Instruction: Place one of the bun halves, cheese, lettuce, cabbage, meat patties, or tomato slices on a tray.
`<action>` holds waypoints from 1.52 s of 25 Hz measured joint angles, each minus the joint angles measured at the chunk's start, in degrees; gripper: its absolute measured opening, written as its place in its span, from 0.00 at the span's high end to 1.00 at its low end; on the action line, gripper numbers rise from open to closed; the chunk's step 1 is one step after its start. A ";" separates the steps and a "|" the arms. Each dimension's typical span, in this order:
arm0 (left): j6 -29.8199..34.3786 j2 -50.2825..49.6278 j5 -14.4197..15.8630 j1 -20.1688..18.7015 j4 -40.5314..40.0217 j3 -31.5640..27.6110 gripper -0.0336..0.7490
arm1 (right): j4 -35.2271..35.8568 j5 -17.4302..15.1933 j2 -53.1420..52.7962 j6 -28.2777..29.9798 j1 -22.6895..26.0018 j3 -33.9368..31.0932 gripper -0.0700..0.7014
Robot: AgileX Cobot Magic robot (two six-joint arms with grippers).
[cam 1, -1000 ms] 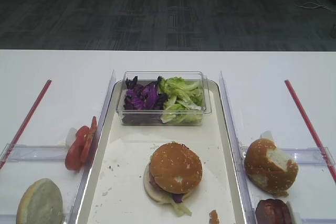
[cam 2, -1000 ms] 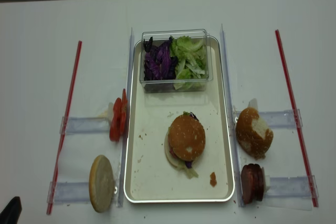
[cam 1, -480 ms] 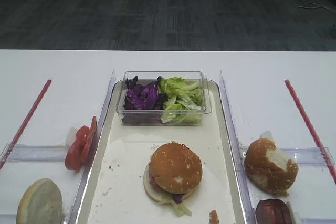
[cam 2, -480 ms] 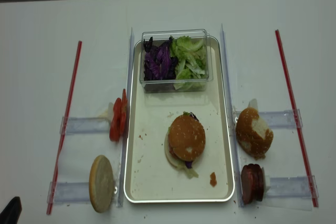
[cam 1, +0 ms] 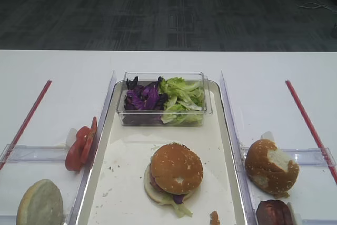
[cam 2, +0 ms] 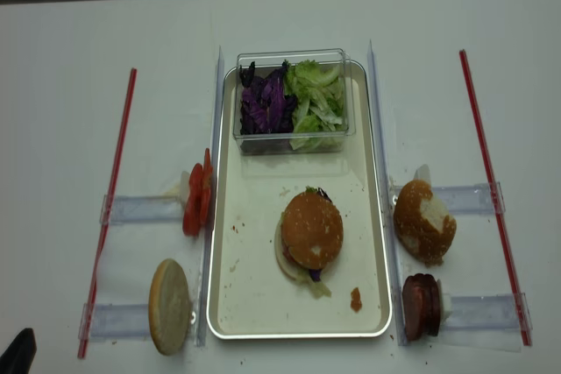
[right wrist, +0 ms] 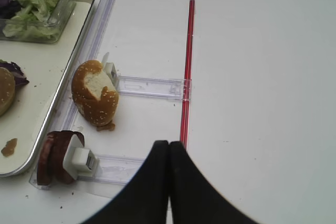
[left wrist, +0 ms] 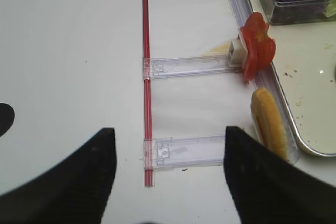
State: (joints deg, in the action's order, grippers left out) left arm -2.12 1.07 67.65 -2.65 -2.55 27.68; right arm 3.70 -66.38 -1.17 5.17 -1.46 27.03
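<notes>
The tray (cam 1: 131, 183) (cam 2: 254, 286) holds a stacked burger topped by the seeded bun half (cam 1: 176, 168) (cam 2: 313, 229). Lettuce (cam 1: 181, 98) and cabbage (cam 1: 142, 98) fill a clear tub at its far end. Tomato slices (cam 1: 80, 146) (left wrist: 257, 51) stand left of the tray. Meat patties (right wrist: 52, 156) (cam 2: 421, 306) stand to its right. Cheese is out of view. My right gripper (right wrist: 169, 145) is shut and empty, above the table right of the patties. My left gripper (left wrist: 169, 129) is open and empty, over a clear holder left of the tray.
A pale bun half (cam 1: 39, 204) (left wrist: 268, 124) stands at the near left. A seeded bun with a torn white patch (right wrist: 95, 93) (cam 2: 424, 221) sits right of the tray. Red strips (left wrist: 146, 77) (right wrist: 186, 72) and clear rails (right wrist: 152, 85) lie on both sides.
</notes>
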 joint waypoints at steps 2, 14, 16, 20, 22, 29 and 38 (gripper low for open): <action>0.00 0.00 0.00 0.00 0.00 0.00 0.42 | 0.00 0.00 0.00 0.00 0.00 0.00 0.88; 0.00 0.00 0.00 0.00 0.00 0.00 0.42 | 0.00 0.00 0.00 0.00 0.00 0.00 0.88; 0.00 0.00 0.00 0.00 0.00 0.00 0.42 | 0.00 0.00 0.00 0.00 0.00 0.00 0.88; 0.00 0.00 0.00 0.00 0.00 0.00 0.42 | 0.00 0.00 0.00 0.00 0.00 0.00 0.88; 0.00 0.00 0.00 0.00 0.00 0.00 0.42 | 0.00 0.00 0.00 0.00 0.00 0.00 0.88; 0.00 0.00 0.00 0.00 0.00 0.00 0.42 | 0.00 0.00 0.00 0.00 0.00 0.00 0.88; 0.00 0.00 0.00 0.00 0.00 0.00 0.42 | 0.00 0.00 0.00 0.00 0.00 0.00 0.88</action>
State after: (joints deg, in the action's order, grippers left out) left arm -2.12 1.07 67.65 -2.65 -2.55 27.68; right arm 3.70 -66.38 -1.17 5.17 -1.46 27.03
